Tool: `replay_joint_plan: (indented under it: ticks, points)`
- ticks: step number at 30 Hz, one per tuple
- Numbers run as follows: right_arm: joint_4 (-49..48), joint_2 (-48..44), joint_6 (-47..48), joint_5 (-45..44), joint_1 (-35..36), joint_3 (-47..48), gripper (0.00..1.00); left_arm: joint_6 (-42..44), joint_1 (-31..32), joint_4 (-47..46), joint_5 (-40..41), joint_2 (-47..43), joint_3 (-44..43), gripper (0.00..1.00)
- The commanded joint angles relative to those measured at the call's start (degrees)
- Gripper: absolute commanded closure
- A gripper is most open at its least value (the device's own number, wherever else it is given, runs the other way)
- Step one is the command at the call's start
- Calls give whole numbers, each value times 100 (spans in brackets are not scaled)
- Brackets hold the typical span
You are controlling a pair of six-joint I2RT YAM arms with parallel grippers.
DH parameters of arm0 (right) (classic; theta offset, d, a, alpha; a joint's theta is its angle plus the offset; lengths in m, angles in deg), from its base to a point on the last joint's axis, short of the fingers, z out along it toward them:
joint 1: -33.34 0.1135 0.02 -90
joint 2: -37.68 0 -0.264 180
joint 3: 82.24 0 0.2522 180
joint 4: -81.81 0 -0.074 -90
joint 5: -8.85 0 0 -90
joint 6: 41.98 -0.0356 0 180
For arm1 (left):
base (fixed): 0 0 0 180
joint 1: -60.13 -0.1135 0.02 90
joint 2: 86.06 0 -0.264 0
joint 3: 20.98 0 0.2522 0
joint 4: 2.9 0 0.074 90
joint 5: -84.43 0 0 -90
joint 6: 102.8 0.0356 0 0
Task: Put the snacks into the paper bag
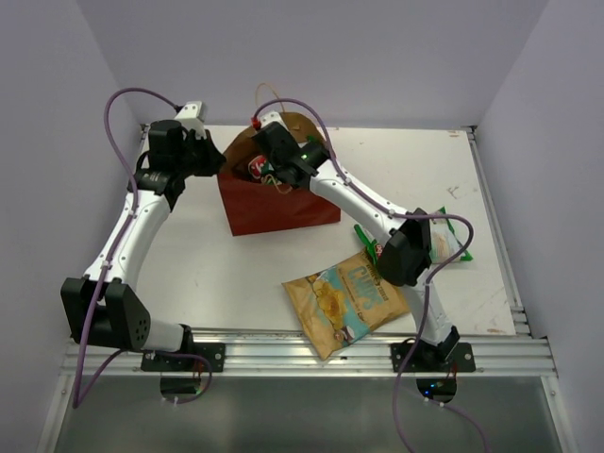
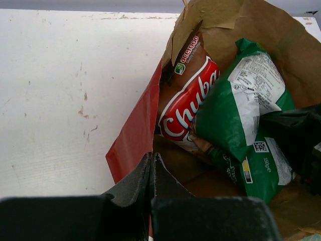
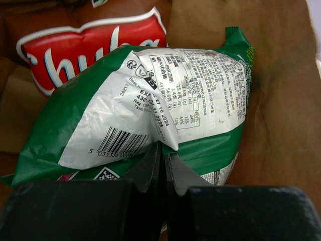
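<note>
The reddish-brown paper bag (image 1: 283,209) stands on the table with its mouth open upward. My left gripper (image 2: 152,161) is shut on the bag's red edge (image 2: 131,143) and holds the mouth open. My right gripper (image 3: 164,150) is inside the bag, shut on the green-white packet (image 3: 150,95). That packet (image 2: 241,115) lies against the dark brown-red cassava packet (image 2: 186,105), which is also in the bag. The tan-yellow packet (image 1: 344,300) lies on the table in front of the bag. The pale white-green packet (image 1: 451,247) lies partly behind the right arm's elbow.
The right arm (image 1: 359,193) reaches across the bag's right side. The left arm (image 1: 142,222) runs along the table's left edge. Pale lavender walls close in the table at the back and both sides.
</note>
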Motion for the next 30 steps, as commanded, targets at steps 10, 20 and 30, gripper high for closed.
replay_joint_plan:
  ticks: [10,20,30]
  points:
    - [824,-1824,-58,-611,371,262,2,-114,6,-663,-27,107,140,100]
    - [780,-3645,-1444,-1386,-86,-4013,1,-184,59,-602,88,-33,254,100]
    - [279,-3382,-2088,-1254,-419,-5583,1,-176,182,-444,9,-174,263,100]
